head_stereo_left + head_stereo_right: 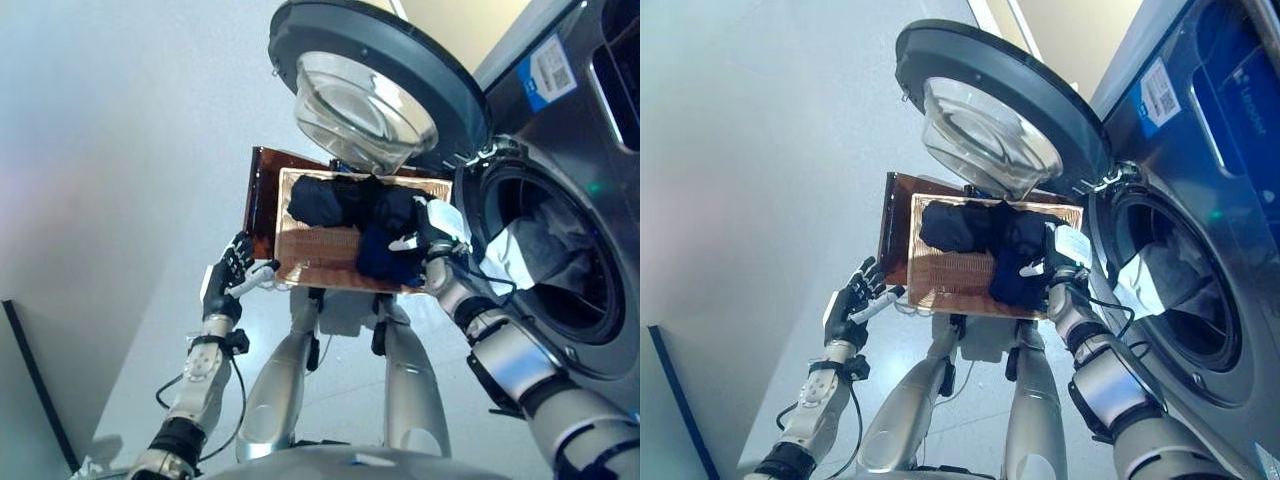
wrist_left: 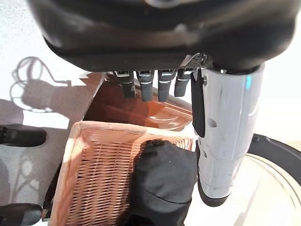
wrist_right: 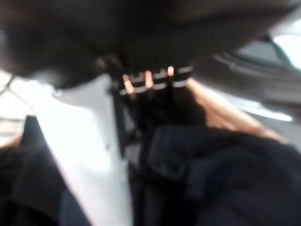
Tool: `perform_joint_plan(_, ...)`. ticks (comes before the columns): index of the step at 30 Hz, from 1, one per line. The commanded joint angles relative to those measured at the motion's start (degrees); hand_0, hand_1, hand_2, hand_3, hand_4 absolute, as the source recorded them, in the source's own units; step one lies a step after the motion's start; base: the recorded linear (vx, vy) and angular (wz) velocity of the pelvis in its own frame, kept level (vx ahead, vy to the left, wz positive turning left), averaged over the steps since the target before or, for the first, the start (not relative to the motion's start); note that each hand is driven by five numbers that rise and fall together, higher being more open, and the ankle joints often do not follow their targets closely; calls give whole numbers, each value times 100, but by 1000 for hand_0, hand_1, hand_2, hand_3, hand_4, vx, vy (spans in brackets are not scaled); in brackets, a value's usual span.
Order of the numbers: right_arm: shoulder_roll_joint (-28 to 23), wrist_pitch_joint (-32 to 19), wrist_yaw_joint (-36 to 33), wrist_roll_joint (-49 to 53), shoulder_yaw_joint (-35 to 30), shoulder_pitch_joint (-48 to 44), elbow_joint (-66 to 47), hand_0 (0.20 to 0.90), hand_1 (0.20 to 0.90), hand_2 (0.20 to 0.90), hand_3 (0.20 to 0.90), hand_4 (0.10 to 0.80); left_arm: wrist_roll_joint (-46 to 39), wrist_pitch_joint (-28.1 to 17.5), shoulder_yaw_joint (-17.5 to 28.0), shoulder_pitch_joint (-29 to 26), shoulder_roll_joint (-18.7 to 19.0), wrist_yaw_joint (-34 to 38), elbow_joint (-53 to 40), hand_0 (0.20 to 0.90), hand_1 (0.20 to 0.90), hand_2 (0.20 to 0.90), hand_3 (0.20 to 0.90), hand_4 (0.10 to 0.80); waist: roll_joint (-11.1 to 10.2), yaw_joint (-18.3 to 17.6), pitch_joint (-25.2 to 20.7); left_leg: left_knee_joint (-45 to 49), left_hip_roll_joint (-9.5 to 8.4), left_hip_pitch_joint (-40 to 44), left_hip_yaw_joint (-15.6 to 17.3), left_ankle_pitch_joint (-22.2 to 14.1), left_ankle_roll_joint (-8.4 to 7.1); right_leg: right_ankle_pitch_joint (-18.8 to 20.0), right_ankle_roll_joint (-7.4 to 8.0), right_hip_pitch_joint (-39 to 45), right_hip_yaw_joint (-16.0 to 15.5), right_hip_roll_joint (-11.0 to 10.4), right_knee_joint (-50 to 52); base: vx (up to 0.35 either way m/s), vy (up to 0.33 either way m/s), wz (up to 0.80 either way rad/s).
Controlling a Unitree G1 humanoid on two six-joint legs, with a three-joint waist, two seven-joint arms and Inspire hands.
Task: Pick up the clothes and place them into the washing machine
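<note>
A shallow wicker basket [image 1: 320,255] rests on a low dark brown box [image 1: 262,195] beside the washing machine [image 1: 560,150]. Dark clothes [image 1: 345,200] lie heaped across the basket's far and right side. They also show in the left wrist view [image 2: 164,179]. My right hand [image 1: 428,232] lies on the dark blue cloth [image 1: 385,258] at the basket's right end, close to the drum opening [image 1: 545,255]. In the right wrist view the dark cloth [image 3: 225,174] lies right under the hand. My left hand [image 1: 228,272] is open and empty, just off the basket's left edge.
The machine's round door [image 1: 375,90] stands wide open above the basket, its glass bowl [image 1: 360,110] facing me. Pale and grey laundry [image 1: 540,245] lies inside the drum. Light floor [image 1: 120,200] spreads to the left of the box.
</note>
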Motion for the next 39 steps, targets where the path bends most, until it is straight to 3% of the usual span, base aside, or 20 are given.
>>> perform_joint_plan(1,217,76,260,-67,393,-329,194,722,722,722,722,673,-86,-309,162,135,341,75,-742,900,900,900,900,800,86,150,26,-286,-417,-281,-31,84,-175,168,173,-250,4,-53,-208,-53,6,-2)
perform_joint_plan(2,215,81,279,-83,414,-363,208,546,546,546,546,547,-81,-308,163,128,347,75,-753,900,900,900,900,800,94,148,44,-286,-420,-299,-20,91,-177,171,168,-273,4,-53,-203,-37,6,-1)
perform_joint_plan(3,208,85,282,-91,424,-393,220,483,483,483,483,502,-70,-303,170,122,351,80,-740,900,900,900,900,800,102,152,61,-286,-425,-312,-28,100,-176,175,165,-297,14,-50,-189,-37,6,0)
perform_joint_plan(4,189,89,288,-106,438,-423,227,318,318,318,318,384,-70,-303,165,122,359,73,-746,900,900,900,900,800,111,150,78,-286,-427,-339,-14,110,-176,181,164,-330,13,-54,-174,-33,4,-1)
perform_joint_plan(6,180,98,289,-114,449,-447,234,200,200,200,200,300,-59,-297,160,112,358,73,-796,900,900,900,900,800,121,148,105,-286,-431,-373,-12,121,-178,186,164,-369,16,-59,-158,-32,1,0)
perform_joint_plan(30,134,25,190,-7,258,-272,244,200,200,200,200,300,-53,-311,180,214,349,-2,-750,900,900,900,900,800,167,119,55,-286,-433,-289,-13,92,-192,152,170,-351,21,-68,-71,-3,-1,0)
perform_joint_plan(39,66,-569,207,1116,-441,620,-928,200,200,200,200,300,-20,-326,281,276,321,82,-530,900,900,900,900,800,-24,-27,-188,-286,-378,7,38,-19,-191,110,193,-96,10,-36,-99,42,-10,-2)
